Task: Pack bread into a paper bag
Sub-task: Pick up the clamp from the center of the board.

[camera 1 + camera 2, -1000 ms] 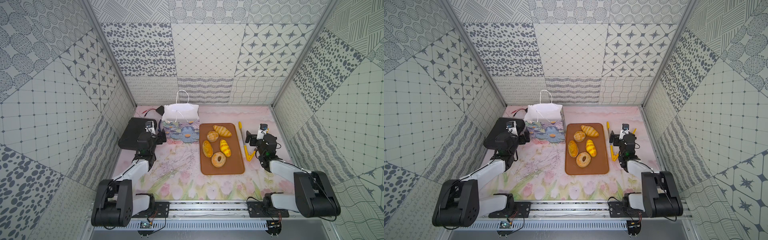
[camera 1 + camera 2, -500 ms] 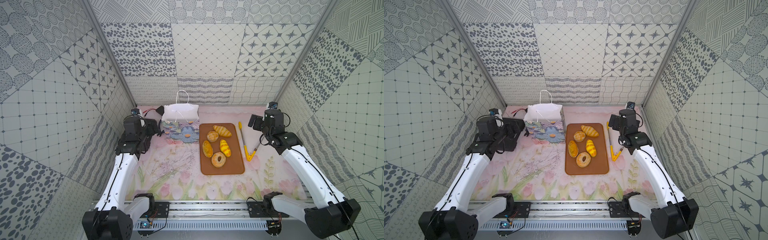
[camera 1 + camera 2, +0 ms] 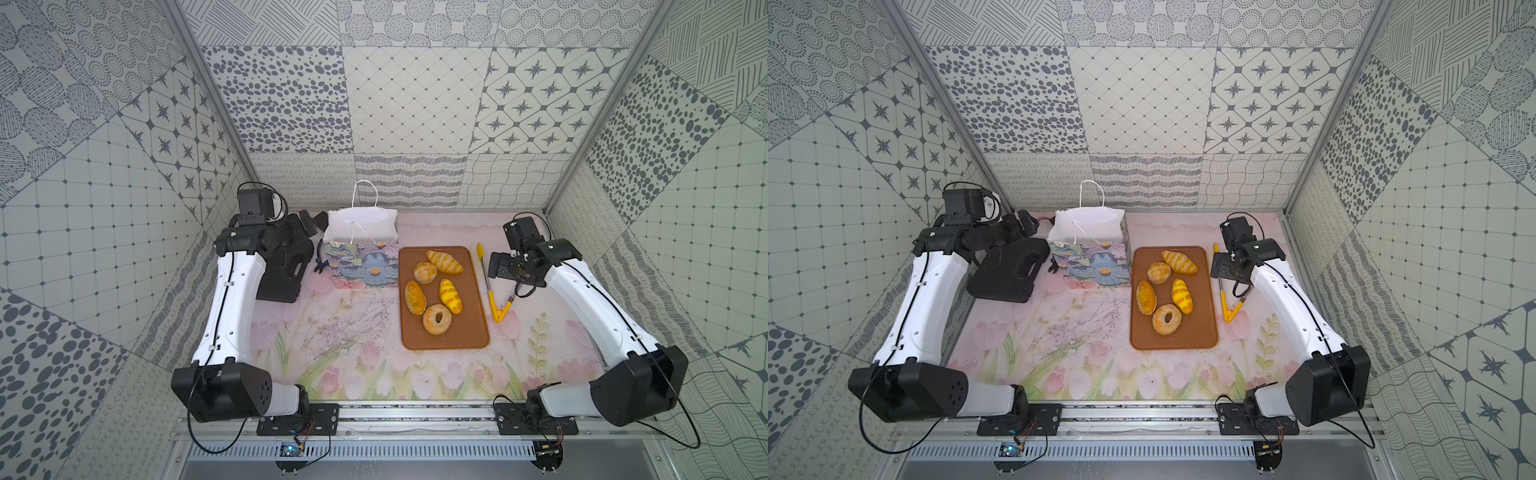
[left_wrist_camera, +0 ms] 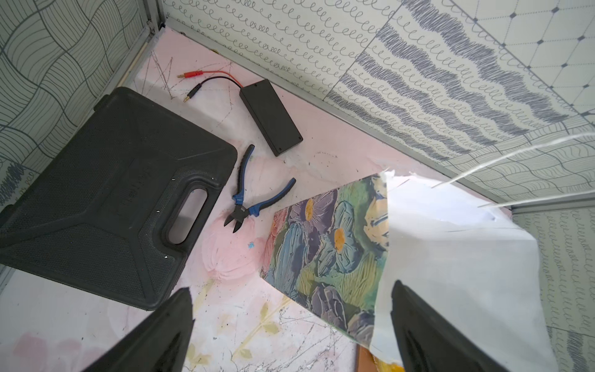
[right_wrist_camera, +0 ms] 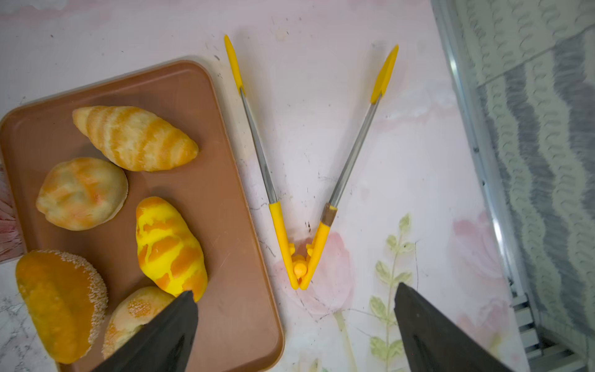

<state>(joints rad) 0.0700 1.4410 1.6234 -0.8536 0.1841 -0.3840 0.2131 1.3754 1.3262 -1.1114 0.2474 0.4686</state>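
Both arms are stretching farther forward than a second ago, jaws apart: left gripper (image 4: 291, 286) by the paper bag (image 3: 359, 249) beside the tray (image 3: 444, 347), right gripper (image 5: 294, 289) over the tongs (image 3: 486, 282). All five bread (image 3: 424, 272) pieces are sitting on the tray, so packing is only starting. The next move is likely calling for a grasp on the tongs.

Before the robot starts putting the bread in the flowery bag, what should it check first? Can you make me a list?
1. Paper bag standing up with its top open: ok.
2. All five pieces of bread on the brown tray: ok.
3. Left gripper open and empty, close to the bag: ok.
4. Right gripper open and empty, above the tray's edge and the tongs: ok.
5. Tongs lying loose beside the tray, not touching the bread: ok.
6. Bag empty inside: cannot tell, its bottom is hidden.
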